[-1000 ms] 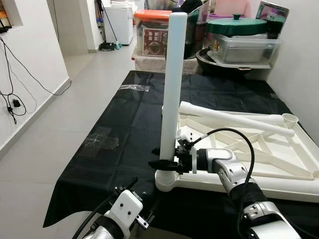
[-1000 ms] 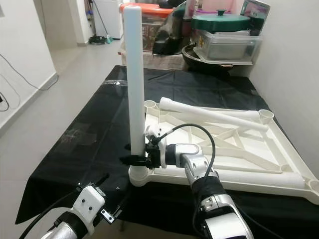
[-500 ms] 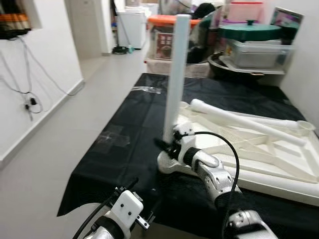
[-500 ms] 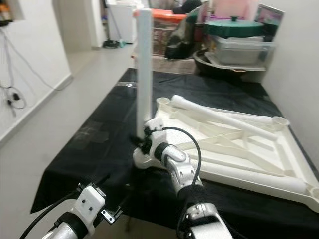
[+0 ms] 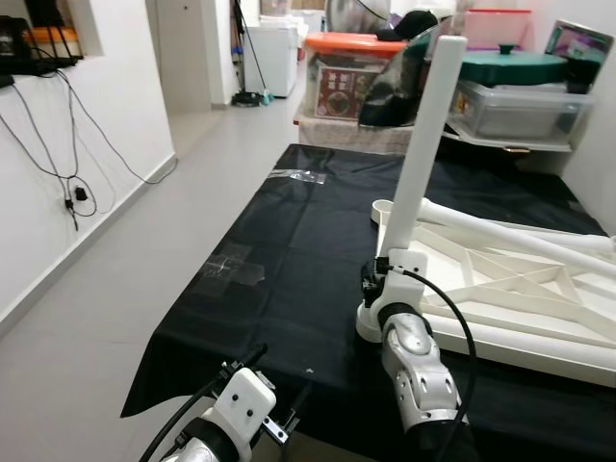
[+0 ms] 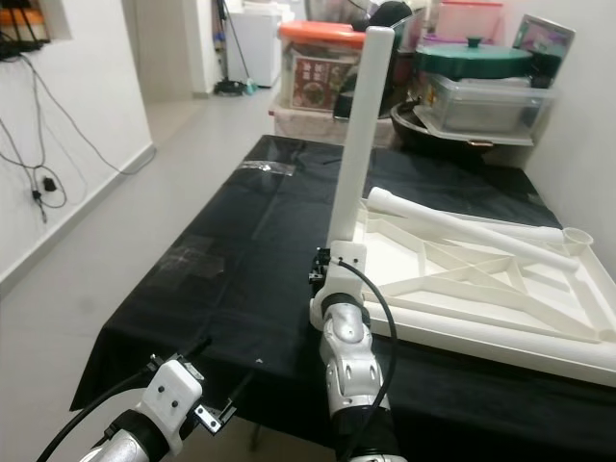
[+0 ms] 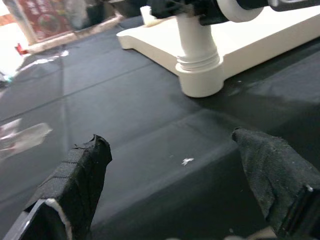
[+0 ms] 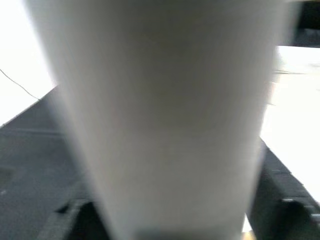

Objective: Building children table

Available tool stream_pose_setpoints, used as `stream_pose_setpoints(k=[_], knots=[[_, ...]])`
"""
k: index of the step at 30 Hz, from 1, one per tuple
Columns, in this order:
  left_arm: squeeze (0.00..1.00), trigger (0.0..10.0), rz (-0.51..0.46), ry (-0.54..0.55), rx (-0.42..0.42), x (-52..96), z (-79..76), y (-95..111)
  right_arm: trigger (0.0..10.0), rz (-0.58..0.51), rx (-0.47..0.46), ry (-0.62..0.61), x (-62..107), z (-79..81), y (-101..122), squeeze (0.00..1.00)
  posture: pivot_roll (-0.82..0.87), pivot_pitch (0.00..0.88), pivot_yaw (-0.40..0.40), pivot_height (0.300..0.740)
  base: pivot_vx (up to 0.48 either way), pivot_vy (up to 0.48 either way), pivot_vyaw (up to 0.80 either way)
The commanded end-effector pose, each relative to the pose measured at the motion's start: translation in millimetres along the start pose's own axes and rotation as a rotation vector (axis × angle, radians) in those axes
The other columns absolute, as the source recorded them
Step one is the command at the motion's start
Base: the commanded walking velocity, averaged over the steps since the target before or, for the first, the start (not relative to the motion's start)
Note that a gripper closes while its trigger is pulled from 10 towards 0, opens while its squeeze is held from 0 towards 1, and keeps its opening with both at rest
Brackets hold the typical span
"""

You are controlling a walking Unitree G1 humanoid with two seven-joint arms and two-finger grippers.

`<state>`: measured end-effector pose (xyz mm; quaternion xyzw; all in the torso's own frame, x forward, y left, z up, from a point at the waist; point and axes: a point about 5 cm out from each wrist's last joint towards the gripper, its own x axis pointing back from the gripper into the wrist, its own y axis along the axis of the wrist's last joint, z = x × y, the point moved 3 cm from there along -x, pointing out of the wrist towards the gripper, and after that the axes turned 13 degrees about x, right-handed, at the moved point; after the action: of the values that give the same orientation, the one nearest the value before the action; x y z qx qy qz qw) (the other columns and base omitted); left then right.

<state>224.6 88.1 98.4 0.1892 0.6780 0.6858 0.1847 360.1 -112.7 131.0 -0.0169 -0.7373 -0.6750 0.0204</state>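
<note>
The white children's table (image 5: pixel 510 308) lies upside down on a black cloth (image 5: pixel 289 250). One white leg (image 5: pixel 423 144) stands in the near-left corner socket (image 7: pixel 200 75), leaning slightly to the right at its top. My right gripper (image 5: pixel 381 274) is at the foot of this leg, shut on it; in the right wrist view the leg (image 8: pixel 160 110) sits close between the dark fingers (image 8: pixel 280 210). A second loose leg (image 6: pixel 462 226) lies across the table's underside. My left gripper (image 7: pixel 175 185) hangs low at the cloth's near edge, open and holding nothing.
Storage boxes and a green-lidded pot (image 5: pixel 510 67) crowd the far end of the cloth. A white wall with hanging cables (image 5: pixel 67 144) is on the left, with bare floor (image 5: pixel 125 260) beside the cloth. A patch of clear tape (image 5: pixel 231 269) is stuck on the cloth.
The camera has swung, so the table now sits further right. My right forearm now reaches the leg from the near side instead of from the right. The leg remains in its socket.
</note>
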Motion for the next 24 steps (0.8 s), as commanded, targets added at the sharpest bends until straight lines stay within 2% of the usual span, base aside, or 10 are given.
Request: stream_pose_setpoints(k=[1,2,3,5,6,8,10,11,16,24], knots=[[0.00,10.0,0.000,-0.009,0.001,-0.4,0.0,0,10.0,-0.020,-0.052,0.072,0.6,17.6,0,1.00,0.10,0.000,-0.059,0.740,0.000,0.000,0.00],[0.00,10.0,0.000,-0.009,0.001,-0.4,0.0,0,10.0,-0.020,-0.052,0.072,0.6,17.6,0,1.00,0.10,0.000,-0.059,0.740,0.000,0.000,0.00],[0.00,10.0,0.000,-0.009,0.001,-0.3,-0.1,0,10.0,-0.033,-0.094,0.141,-1.9,19.3,3,0.00,0.10,0.000,-0.057,0.740,0.000,0.000,0.00],[0.00,10.0,0.000,-0.009,0.001,-0.6,0.0,0,10.0,-0.097,-0.132,0.275,-7.1,15.7,14,0.00,0.10,0.000,-0.058,0.740,0.000,0.000,0.00],[0.00,10.0,-0.001,-0.009,0.002,-0.7,0.0,0,10.0,-0.111,-0.127,0.398,-8.4,16.3,18,0.00,0.10,0.000,-0.058,0.740,0.000,0.000,0.00],[0.00,10.0,-0.001,-0.009,0.002,-0.9,0.2,0,10.0,-0.116,-0.104,0.507,-7.9,16.6,19,0.00,0.09,0.000,-0.057,0.740,0.000,0.000,0.00],[0.00,10.0,-0.001,-0.013,0.000,-1.8,0.6,0,10.0,-0.091,-0.035,0.772,-0.1,18.4,17,0.00,0.09,0.000,-0.053,0.740,0.000,0.000,0.00],[0.00,10.0,-0.001,-0.013,0.000,-1.8,0.6,0,10.0,-0.091,-0.035,0.772,-0.1,18.4,17,0.00,0.09,0.000,-0.053,0.740,0.000,0.000,0.00],[0.00,10.0,0.000,-0.014,-0.002,-3.2,1.5,0,10.0,-0.027,0.034,1.245,18.3,13.4,18,0.00,0.10,0.000,-0.055,0.740,0.000,0.000,0.00],[0.00,10.0,0.001,-0.004,-0.006,-2.6,2.0,0,10.0,-0.049,0.071,1.407,15.7,24.4,30,0.00,0.11,0.000,-0.060,0.740,0.000,0.000,0.00]])
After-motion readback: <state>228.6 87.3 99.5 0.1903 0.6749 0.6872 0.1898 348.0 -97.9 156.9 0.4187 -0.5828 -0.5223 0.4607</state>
